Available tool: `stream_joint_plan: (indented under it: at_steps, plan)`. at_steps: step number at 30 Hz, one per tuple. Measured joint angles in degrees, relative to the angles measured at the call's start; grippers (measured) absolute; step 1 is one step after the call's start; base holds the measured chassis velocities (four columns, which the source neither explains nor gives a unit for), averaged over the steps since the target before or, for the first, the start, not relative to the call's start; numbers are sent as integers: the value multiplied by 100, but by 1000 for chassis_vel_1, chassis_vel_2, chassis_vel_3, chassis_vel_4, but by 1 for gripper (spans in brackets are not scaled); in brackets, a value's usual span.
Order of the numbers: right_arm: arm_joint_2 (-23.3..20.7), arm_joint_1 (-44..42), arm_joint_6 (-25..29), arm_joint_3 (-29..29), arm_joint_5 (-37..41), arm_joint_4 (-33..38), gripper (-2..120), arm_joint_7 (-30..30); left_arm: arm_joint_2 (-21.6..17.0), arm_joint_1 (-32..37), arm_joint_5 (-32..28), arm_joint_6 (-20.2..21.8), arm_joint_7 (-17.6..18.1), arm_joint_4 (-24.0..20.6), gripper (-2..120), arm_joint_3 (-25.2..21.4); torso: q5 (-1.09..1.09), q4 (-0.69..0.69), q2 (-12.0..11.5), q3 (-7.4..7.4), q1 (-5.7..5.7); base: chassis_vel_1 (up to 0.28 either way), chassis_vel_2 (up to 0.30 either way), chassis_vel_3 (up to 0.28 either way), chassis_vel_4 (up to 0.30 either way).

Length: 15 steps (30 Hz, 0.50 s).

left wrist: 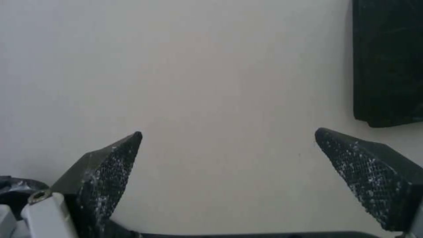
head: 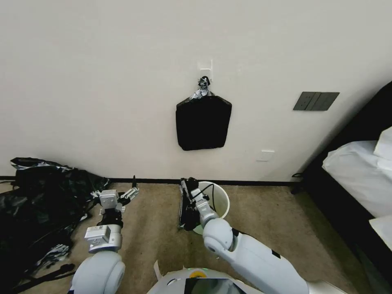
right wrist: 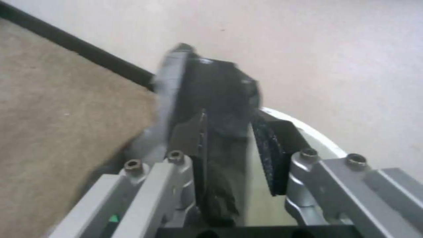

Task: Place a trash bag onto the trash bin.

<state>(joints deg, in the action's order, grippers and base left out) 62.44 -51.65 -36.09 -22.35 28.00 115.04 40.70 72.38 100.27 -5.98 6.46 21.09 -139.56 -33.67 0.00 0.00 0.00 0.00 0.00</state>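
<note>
While the robot is facing the wall, its right gripper (head: pixel 187 192) is reaching low over the carpet (head: pixel 155 228) and pinching the trash bag (head: pixel 184 210) between its fingers (right wrist: pixel 269 148), which are standing narrow with the black film bunched through the gap. The bag is hanging down from that grip as a flat, limp strip, at the left rim of the trash bin (head: pixel 218 200), over that rim and the left part of its mouth. Judged from its gloss and creases, the bag is looking very light, soft and slippery, likely to cling to itself, so a hold near one edge of its opening should be serving better than a hold on the bunched middle. The bin is standing upright on the carpet close to the wall, its mouth not yet lined. Farther to the left, the left gripper (head: pixel 116 196) is hovering above the floor with its fingertips (left wrist: pixel 119 158) spread wide and holding nothing, pointing at the wall (left wrist: pixel 211 66). Beyond it a heap of black plastic (head: pixel 36 196) is lying along the floor, and a flat black stack of bags (head: pixel 203 122) is hanging on the wall above the bin.
</note>
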Motion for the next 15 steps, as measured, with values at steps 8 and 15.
stream_joint_plan:
  at_steps: [8,15]
  plan:
    - [-227,-54,126,390,303,239,25,-20,-27,-47,-5,4,0,77,100,61,1,-1,0,0,0,0,0,0,0]
    - [-301,241,40,344,1185,786,31,128,-37,-50,-6,2,0,101,100,67,0,0,0,0,0,0,0,0,0]
